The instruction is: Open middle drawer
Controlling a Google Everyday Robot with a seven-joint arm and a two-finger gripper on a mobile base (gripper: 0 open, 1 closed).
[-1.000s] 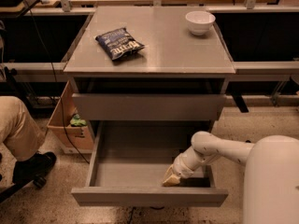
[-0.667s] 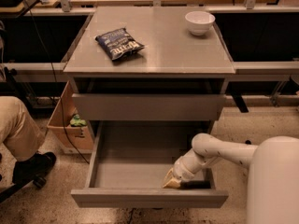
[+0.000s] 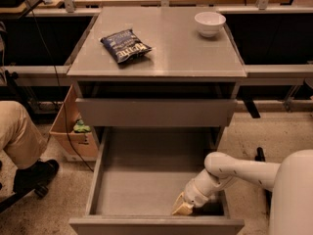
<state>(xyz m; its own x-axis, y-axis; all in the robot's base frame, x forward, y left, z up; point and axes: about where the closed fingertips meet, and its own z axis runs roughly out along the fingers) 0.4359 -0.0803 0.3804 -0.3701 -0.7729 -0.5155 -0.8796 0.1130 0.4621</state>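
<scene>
My gripper (image 3: 182,208) stays low inside the middle drawer (image 3: 142,190), which is already wide open but still sliding further out; its grip I cannot tell.

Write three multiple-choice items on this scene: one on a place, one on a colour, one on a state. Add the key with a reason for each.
1. Where is the gripper?
A) Raised above the cabinet
B) Inside the middle drawer, near its front right corner
C) Down on the floor

2. What colour is the bowl?
A) White
B) Blue
C) Black

3. What state is the middle drawer in?
A) Shut flush
B) Barely cracked
C) Pulled far out

Key:
1 B, the arm reaches down over the drawer's right side, with its tip by the front panel.
2 A, the bowl is plainly white against the grey top.
3 C, much of the drawer's grey floor lies exposed.
</scene>
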